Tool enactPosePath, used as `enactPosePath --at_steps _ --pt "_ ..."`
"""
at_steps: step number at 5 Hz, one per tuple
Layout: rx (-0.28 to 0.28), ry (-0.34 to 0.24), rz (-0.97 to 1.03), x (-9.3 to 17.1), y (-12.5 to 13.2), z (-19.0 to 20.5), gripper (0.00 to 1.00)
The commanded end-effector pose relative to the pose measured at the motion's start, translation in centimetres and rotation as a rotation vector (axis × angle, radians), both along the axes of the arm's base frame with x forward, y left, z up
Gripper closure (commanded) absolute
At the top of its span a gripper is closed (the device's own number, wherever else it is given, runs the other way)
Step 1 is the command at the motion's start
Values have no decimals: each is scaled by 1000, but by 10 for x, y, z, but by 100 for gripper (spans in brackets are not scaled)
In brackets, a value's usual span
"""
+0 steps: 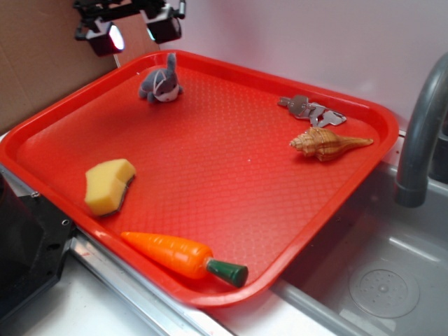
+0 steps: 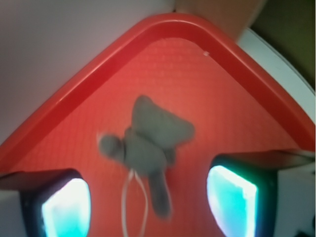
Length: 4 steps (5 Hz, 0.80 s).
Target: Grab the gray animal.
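The gray animal (image 1: pixel 160 84), a small gray plush with a white belly and one upright ear, sits in the far left corner of the red tray (image 1: pixel 210 150). My gripper (image 1: pixel 135 33) hangs open above and slightly in front of it, apart from it. In the wrist view the gray animal (image 2: pixel 148 143) lies just ahead of the two glowing pads (image 2: pixel 231 200), with its pale cord loop (image 2: pixel 133 207) trailing between them. Nothing is held between the fingers.
On the tray lie a yellow sponge (image 1: pixel 108 185), a toy carrot (image 1: pixel 182 257), silver keys (image 1: pixel 311 110) and a tan seashell (image 1: pixel 327 143). A sink with a gray faucet (image 1: pixel 420 133) is to the right. Brown cardboard (image 1: pixel 35 63) stands behind left.
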<state>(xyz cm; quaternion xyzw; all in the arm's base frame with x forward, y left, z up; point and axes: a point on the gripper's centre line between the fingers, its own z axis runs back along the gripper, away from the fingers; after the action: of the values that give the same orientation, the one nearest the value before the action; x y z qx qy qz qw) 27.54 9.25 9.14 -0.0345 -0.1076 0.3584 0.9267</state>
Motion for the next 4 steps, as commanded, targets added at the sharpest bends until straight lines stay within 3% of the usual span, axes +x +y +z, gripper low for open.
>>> enactPosePath --at_steps 1,4 --pt "40 39 -26 32 12 -21 0" --pt "61 142 -50 34 2 -66 0"
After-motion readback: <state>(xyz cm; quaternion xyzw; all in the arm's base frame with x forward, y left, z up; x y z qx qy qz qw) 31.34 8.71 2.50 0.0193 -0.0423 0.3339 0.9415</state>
